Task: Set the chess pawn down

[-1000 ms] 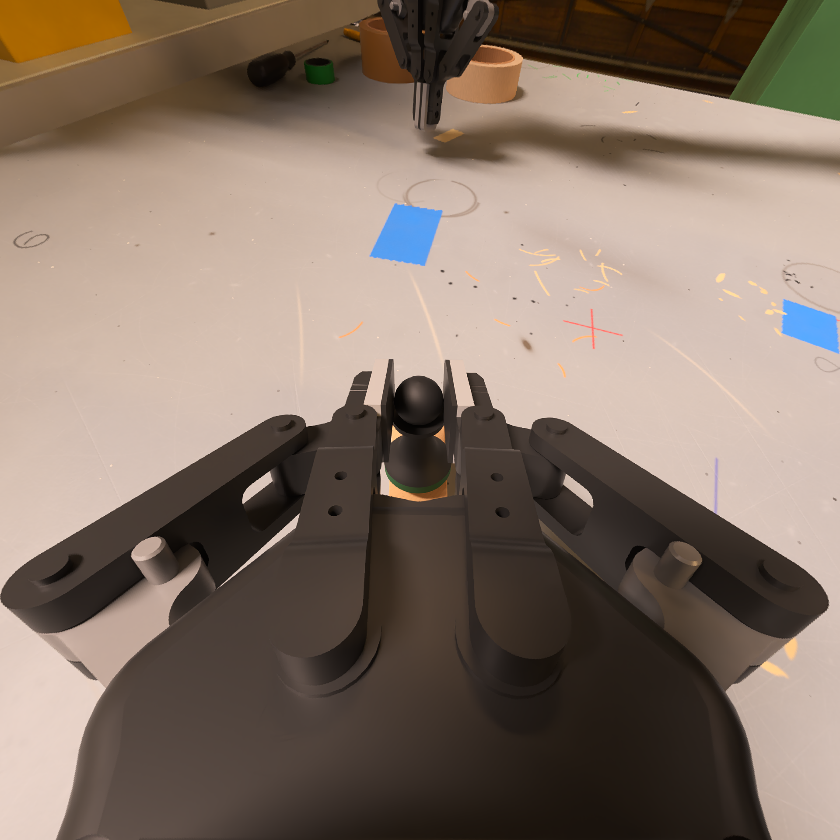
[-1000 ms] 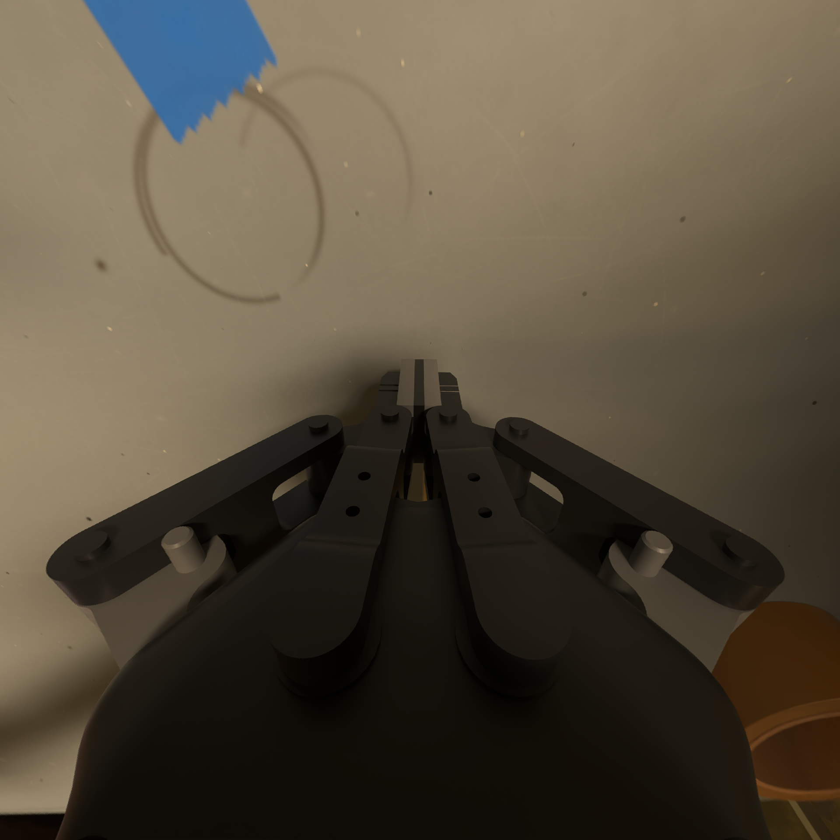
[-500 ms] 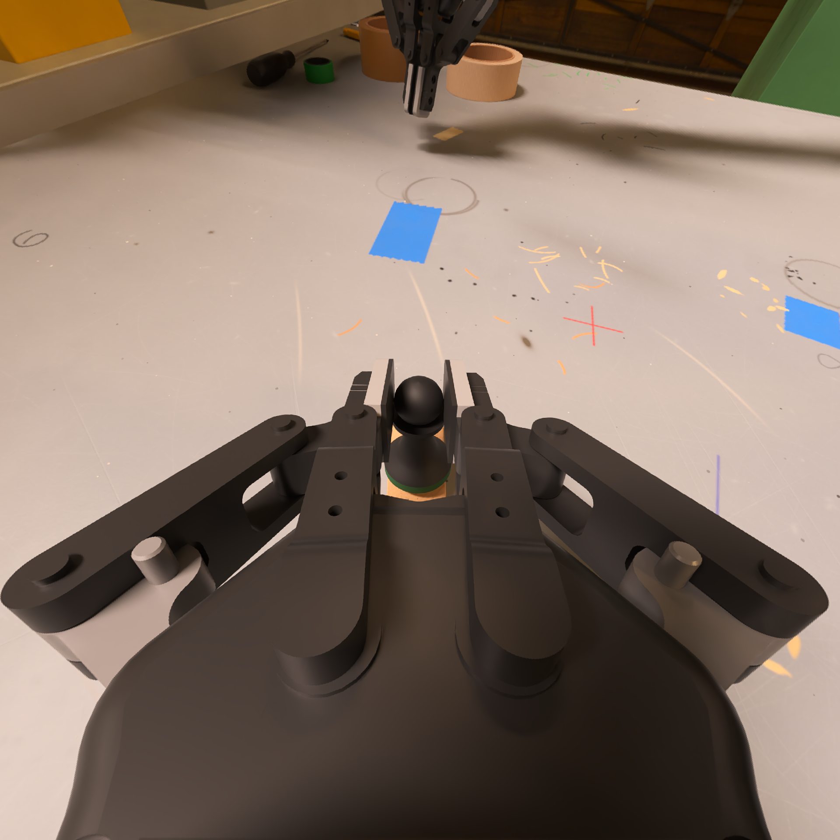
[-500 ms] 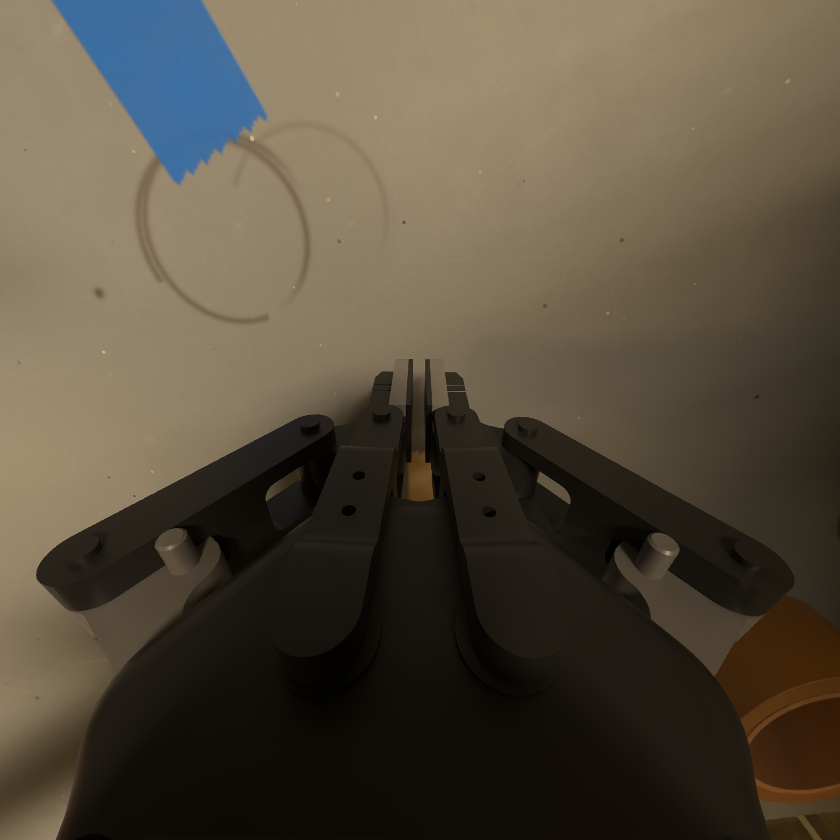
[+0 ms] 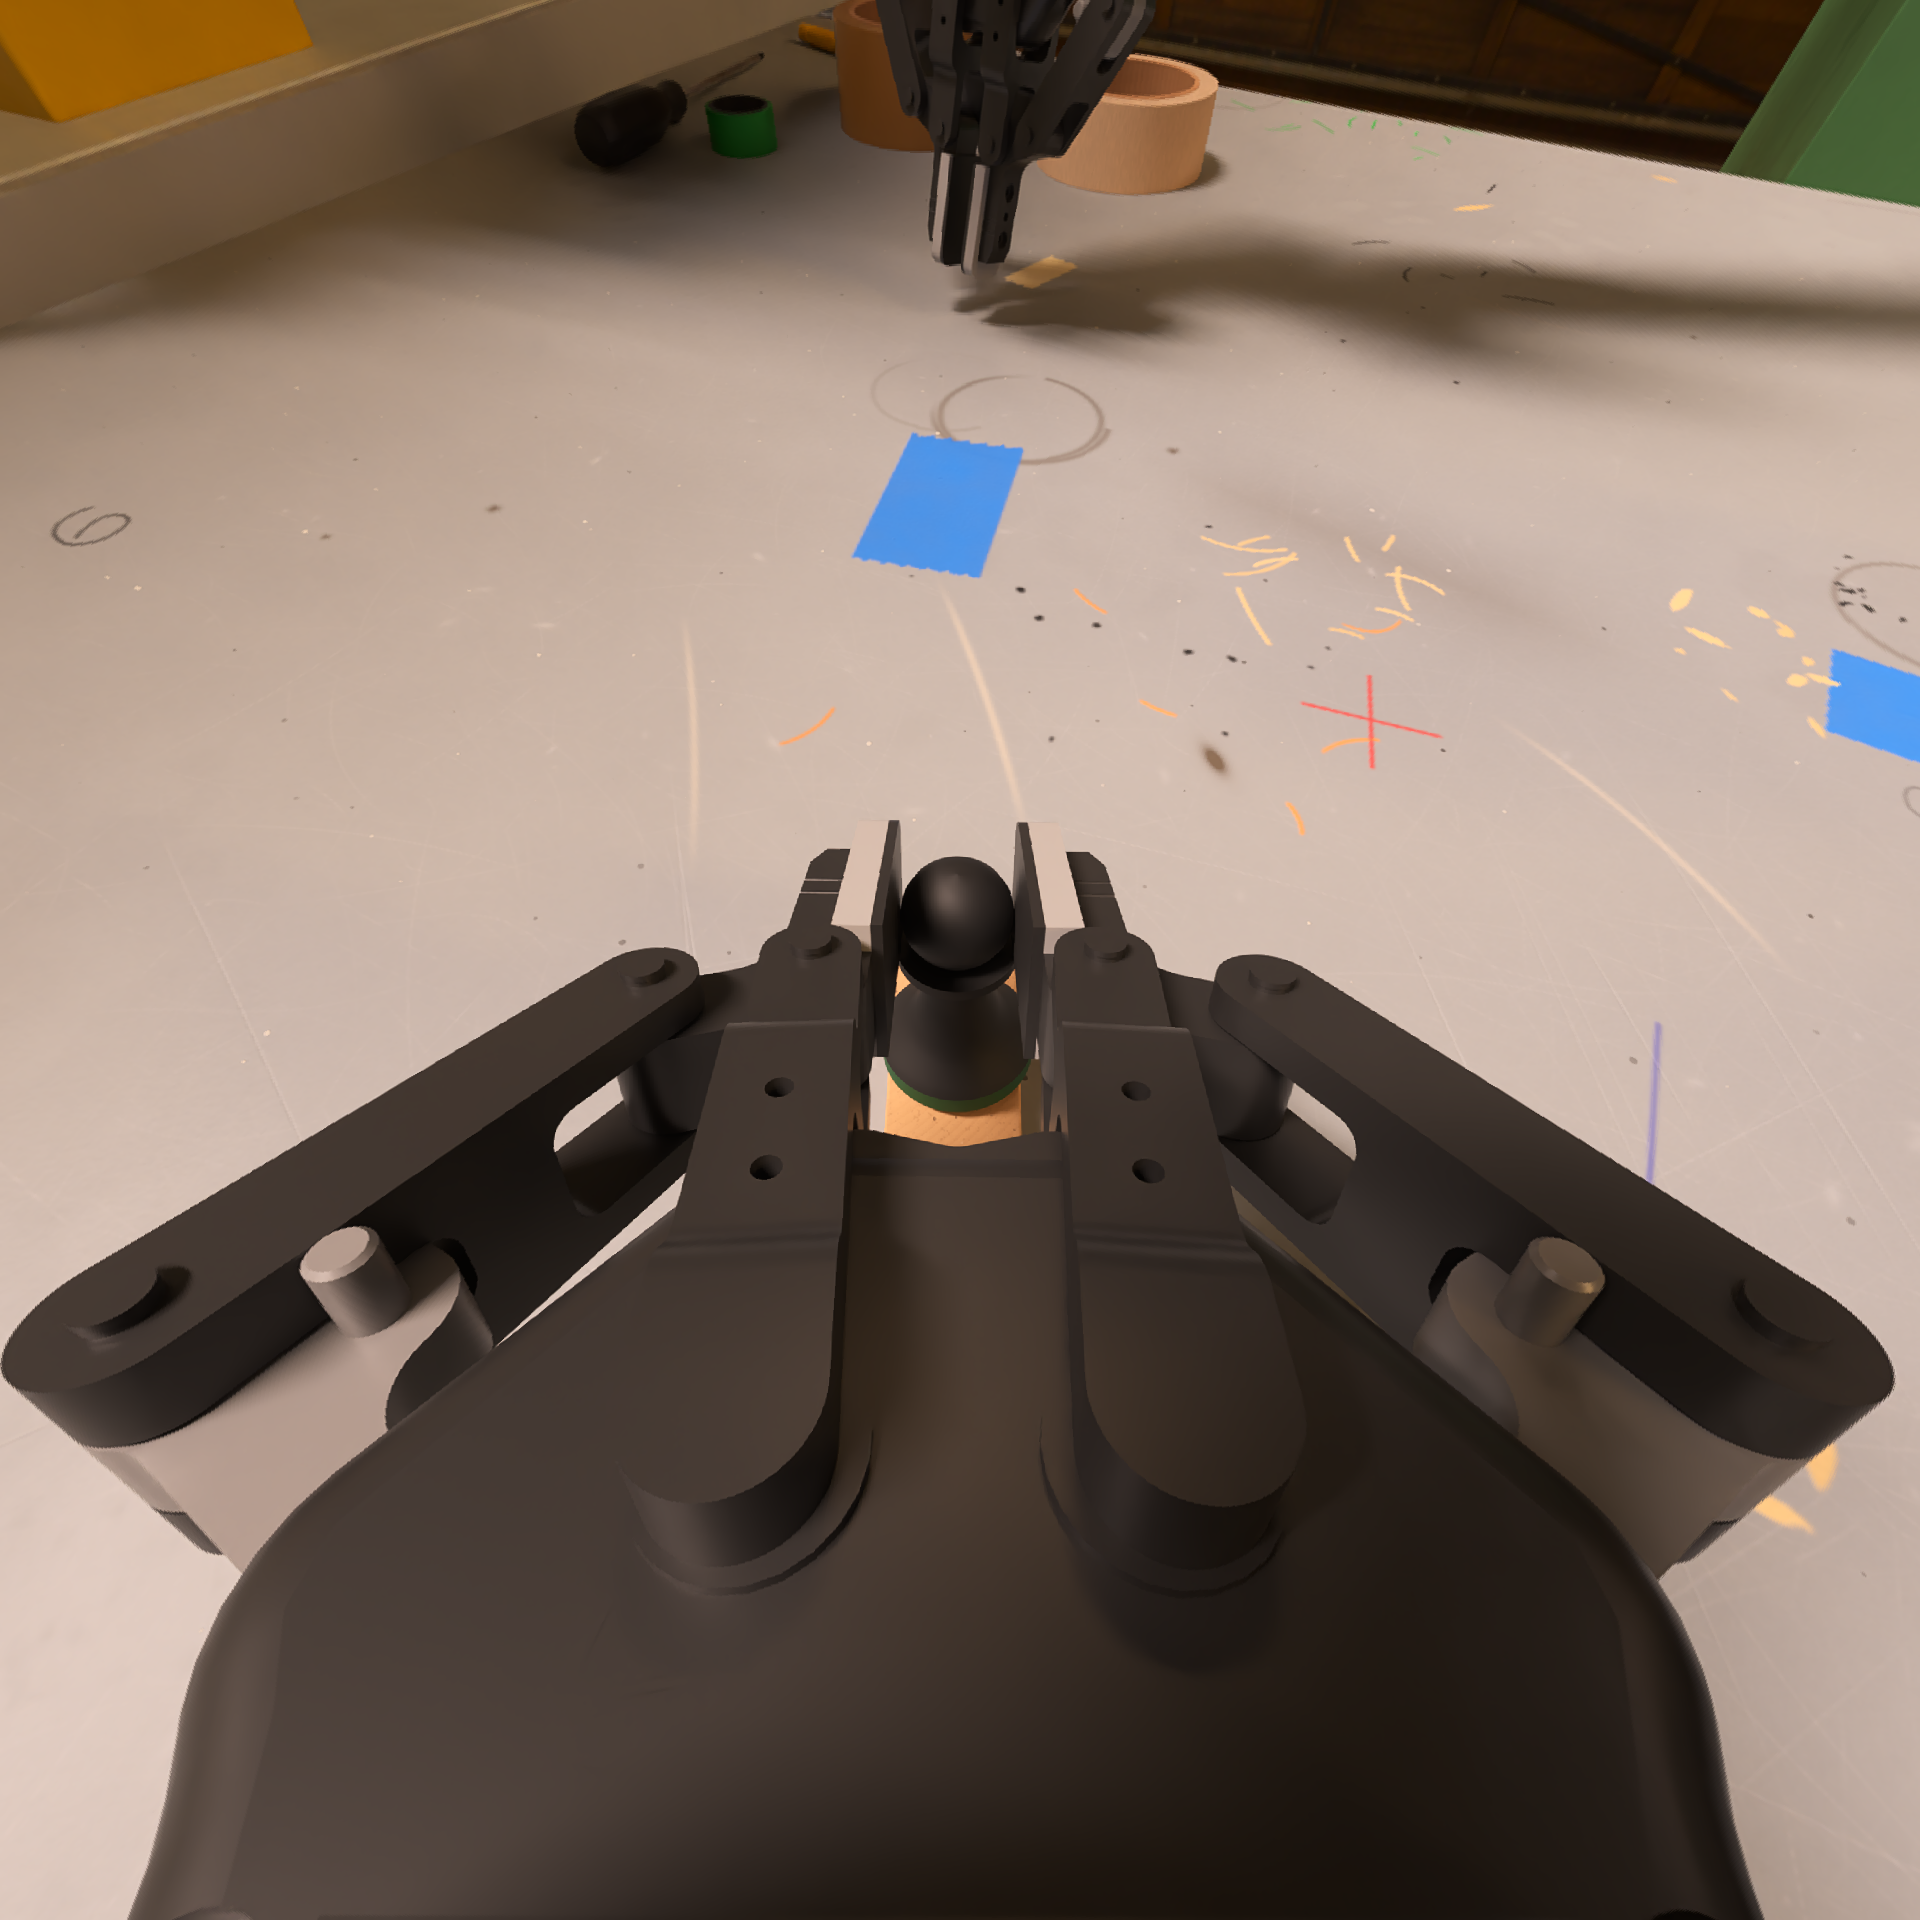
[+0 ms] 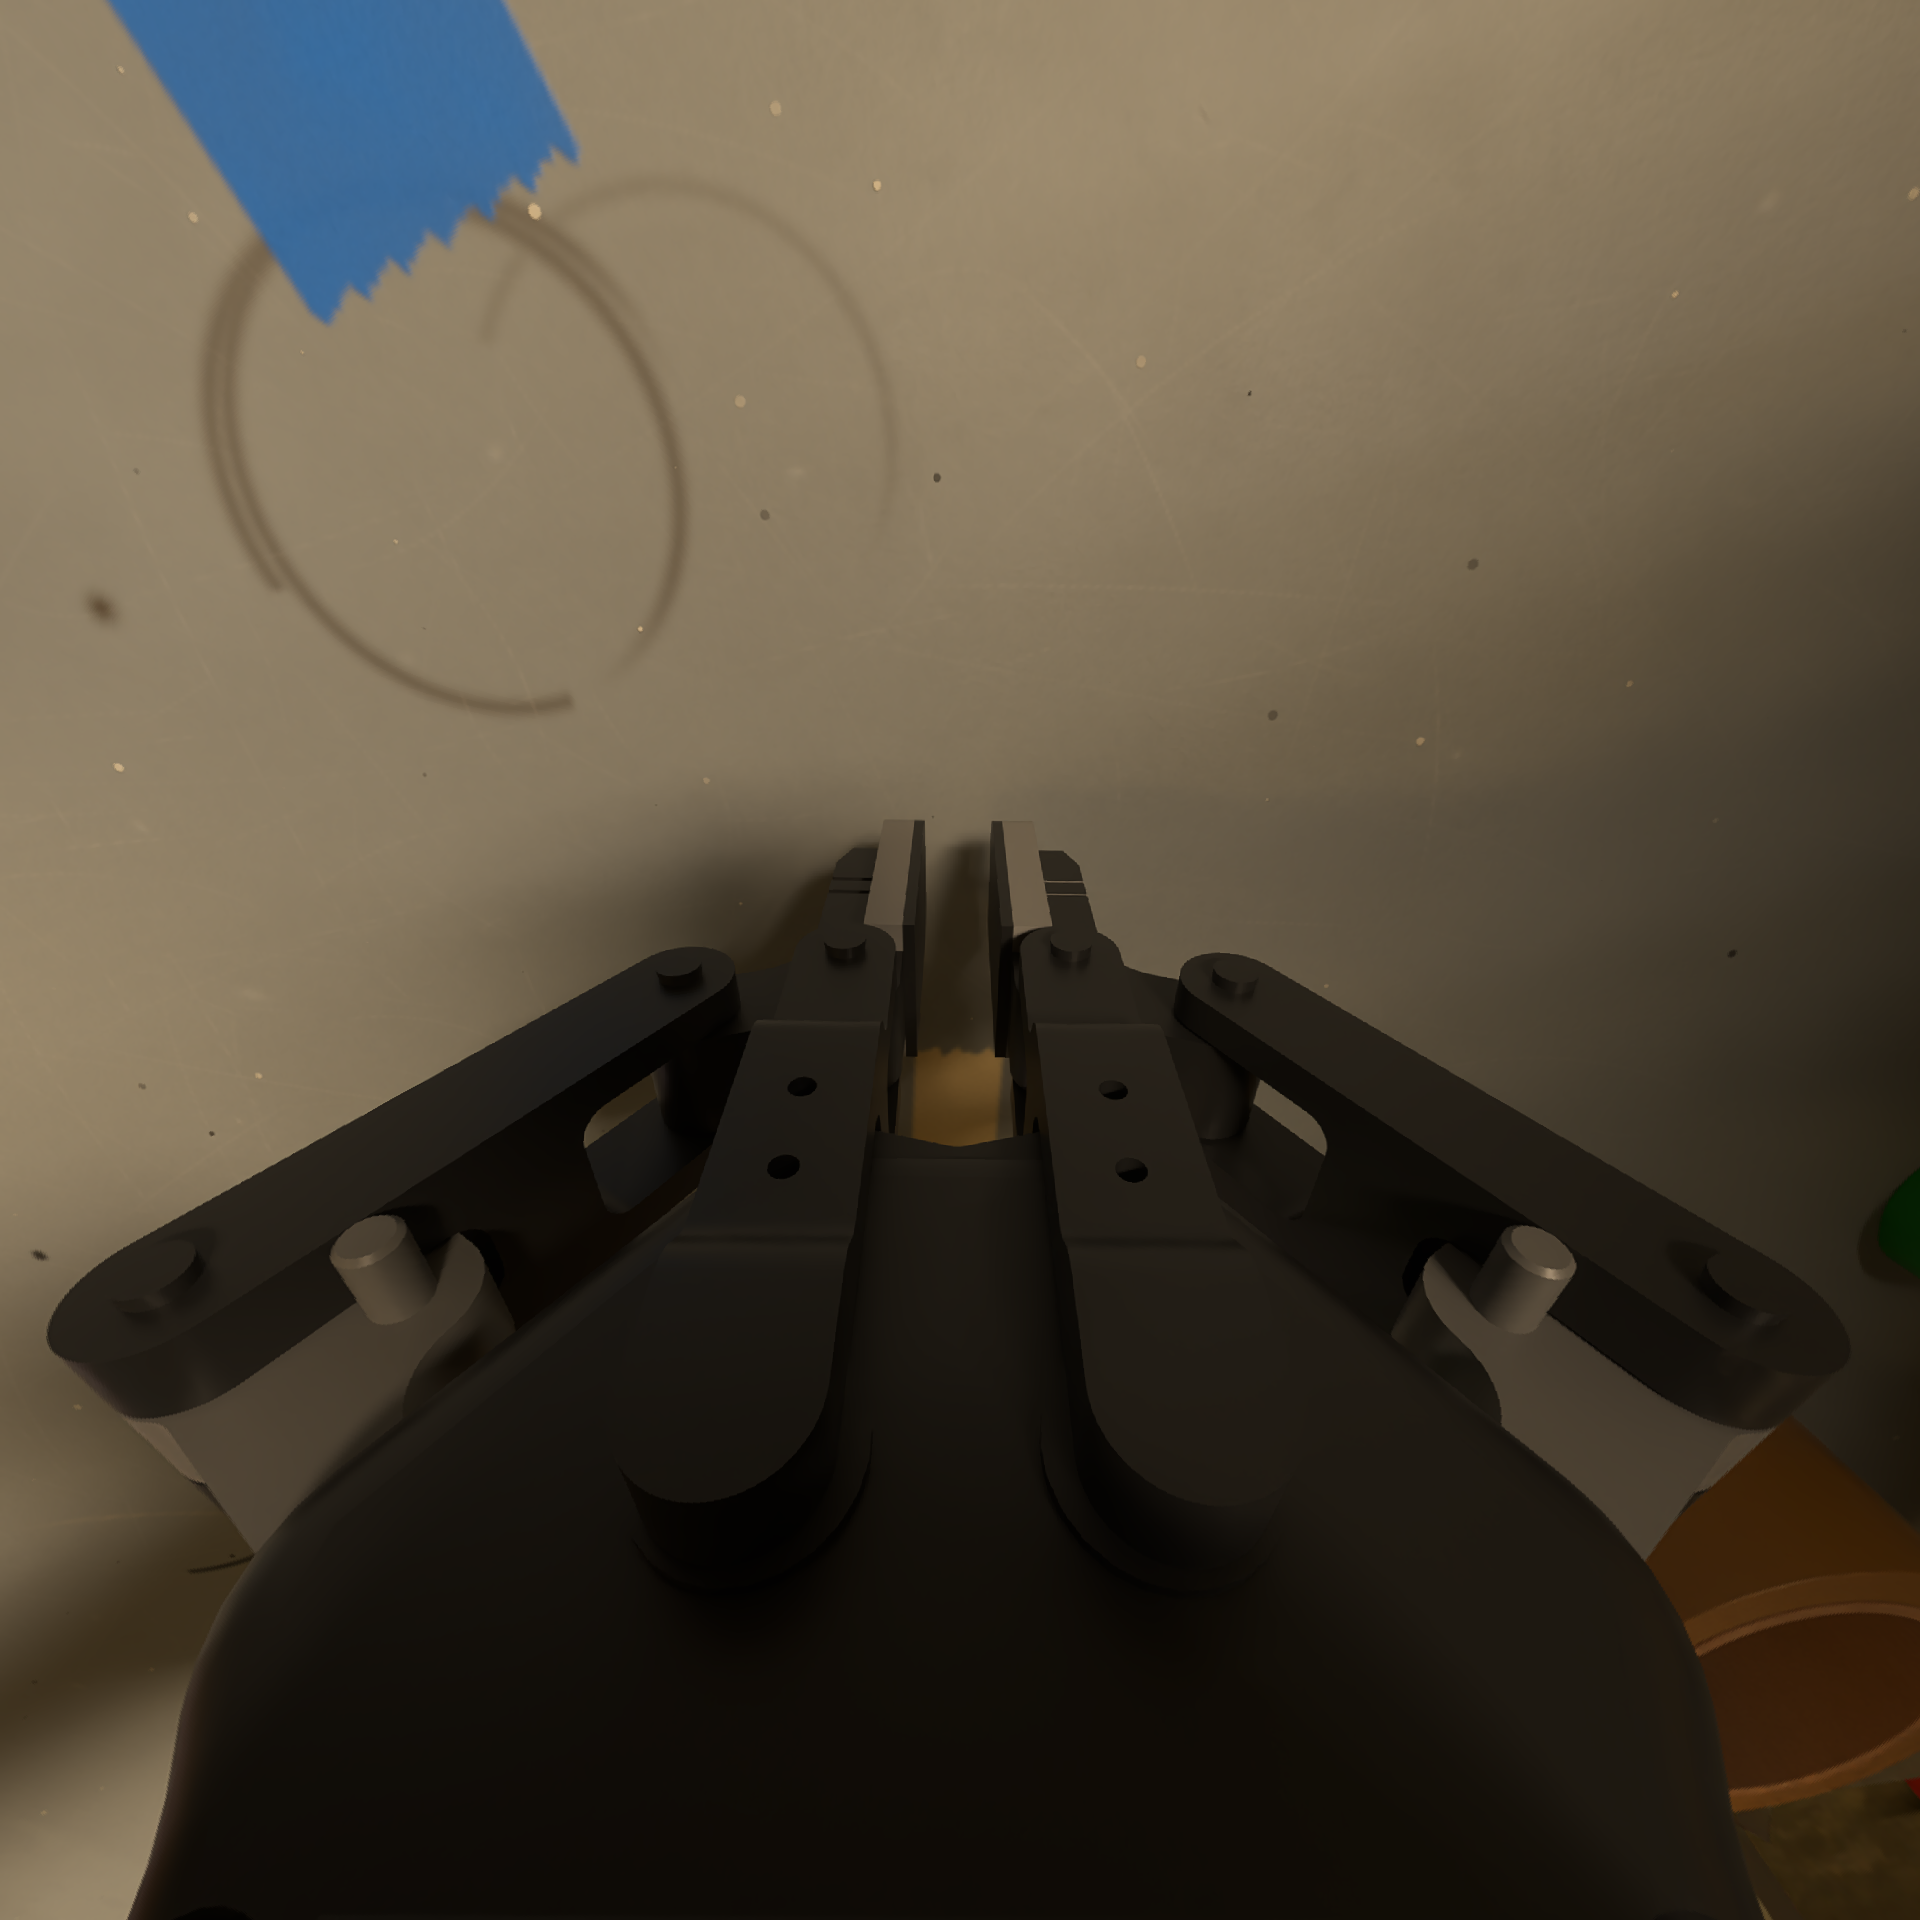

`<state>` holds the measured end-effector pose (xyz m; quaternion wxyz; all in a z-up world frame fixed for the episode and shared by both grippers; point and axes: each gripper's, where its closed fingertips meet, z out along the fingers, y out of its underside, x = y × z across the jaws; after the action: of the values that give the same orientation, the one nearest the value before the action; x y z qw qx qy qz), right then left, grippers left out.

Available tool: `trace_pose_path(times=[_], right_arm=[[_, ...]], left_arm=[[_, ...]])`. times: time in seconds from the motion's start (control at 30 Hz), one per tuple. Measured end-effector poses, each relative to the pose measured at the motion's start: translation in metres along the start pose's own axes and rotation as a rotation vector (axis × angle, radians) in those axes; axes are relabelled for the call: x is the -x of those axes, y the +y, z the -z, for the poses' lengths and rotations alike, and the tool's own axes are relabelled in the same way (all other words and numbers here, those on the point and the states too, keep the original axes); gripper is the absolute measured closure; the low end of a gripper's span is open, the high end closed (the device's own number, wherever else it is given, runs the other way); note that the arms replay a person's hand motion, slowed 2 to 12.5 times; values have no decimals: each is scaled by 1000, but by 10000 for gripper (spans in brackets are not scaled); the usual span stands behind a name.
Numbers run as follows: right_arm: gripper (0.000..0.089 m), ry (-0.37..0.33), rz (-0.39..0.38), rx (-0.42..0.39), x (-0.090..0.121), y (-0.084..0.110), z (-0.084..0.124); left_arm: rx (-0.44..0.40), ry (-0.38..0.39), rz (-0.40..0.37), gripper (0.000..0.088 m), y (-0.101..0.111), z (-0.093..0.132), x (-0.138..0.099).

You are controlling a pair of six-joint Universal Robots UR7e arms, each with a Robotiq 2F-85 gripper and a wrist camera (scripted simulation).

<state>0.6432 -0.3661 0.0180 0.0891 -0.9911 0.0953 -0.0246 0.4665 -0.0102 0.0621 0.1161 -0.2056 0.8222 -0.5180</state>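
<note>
The left claw [image 5: 956,883] grips a glossy black chess pawn [image 5: 955,920] above the pale worktop [image 5: 416,727]; the right claw [image 6: 957,868] stands slightly parted, empty.

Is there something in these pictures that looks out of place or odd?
No: the chess pawn is held roughly upright between the left gripper fingers, head up. The table bears scuffs and orange flecks, nothing spilled.

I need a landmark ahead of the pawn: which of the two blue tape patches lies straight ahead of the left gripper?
The full rectangular blue patch beside the ring marks, ahead of the left gripper. The other blue patch sits far right, cut off by the frame edge.
</note>
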Motion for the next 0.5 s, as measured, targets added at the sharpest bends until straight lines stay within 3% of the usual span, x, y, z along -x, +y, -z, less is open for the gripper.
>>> trace_pose_path(times=[0.5], right_arm=[[793,-10,28,14,0,-3,-5]], left_arm=[[-1,-7,8,687,0,0,1]])
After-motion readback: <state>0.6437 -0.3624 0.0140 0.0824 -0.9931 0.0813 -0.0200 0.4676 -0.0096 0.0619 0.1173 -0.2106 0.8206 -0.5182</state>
